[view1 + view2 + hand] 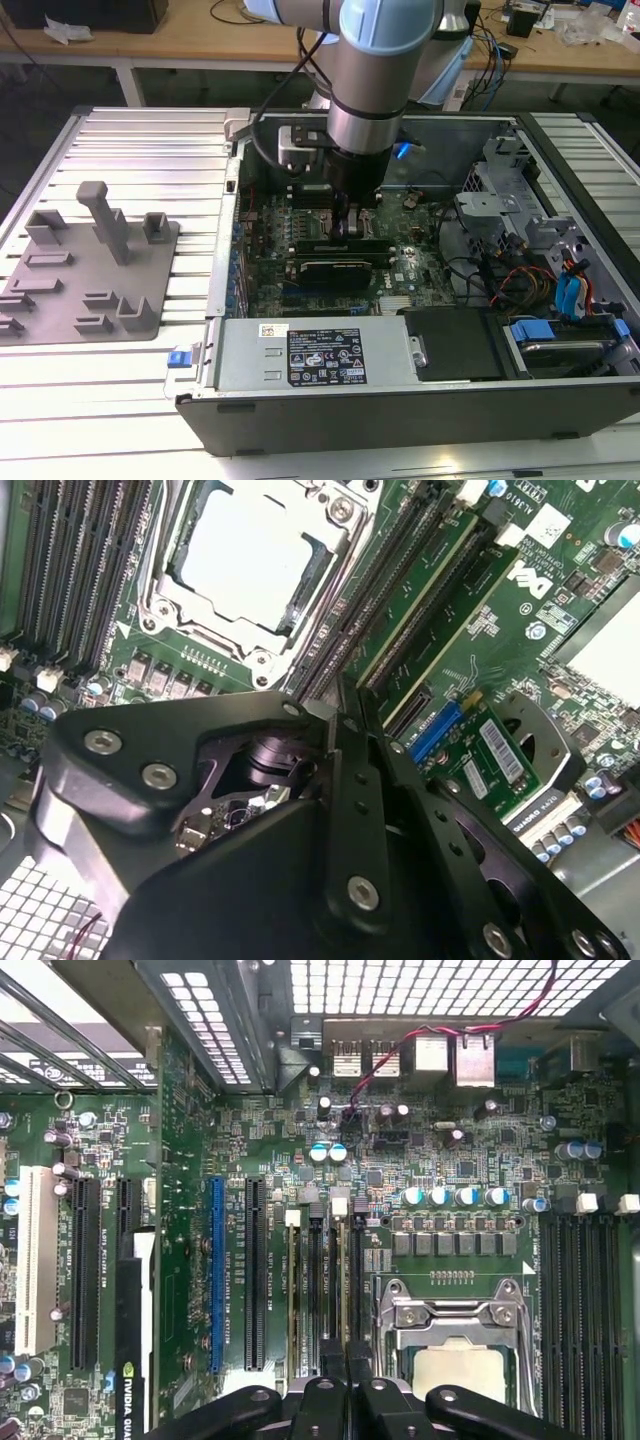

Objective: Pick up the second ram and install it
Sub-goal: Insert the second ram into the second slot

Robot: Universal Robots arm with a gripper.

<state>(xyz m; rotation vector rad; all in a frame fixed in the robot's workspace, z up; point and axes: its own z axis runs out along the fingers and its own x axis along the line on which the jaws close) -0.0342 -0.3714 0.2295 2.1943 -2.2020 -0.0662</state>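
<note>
Second ram (351, 1280) stands on edge in the memory slot just beside the CPU socket (455, 1350), where it must seat. My end effector (346, 1365) is drawn narrow over its top edge, and I judge it is pinching the stick to keep it upright. A printed white sticker (325, 357) sits on the power supply; I leave its print unread.
</note>
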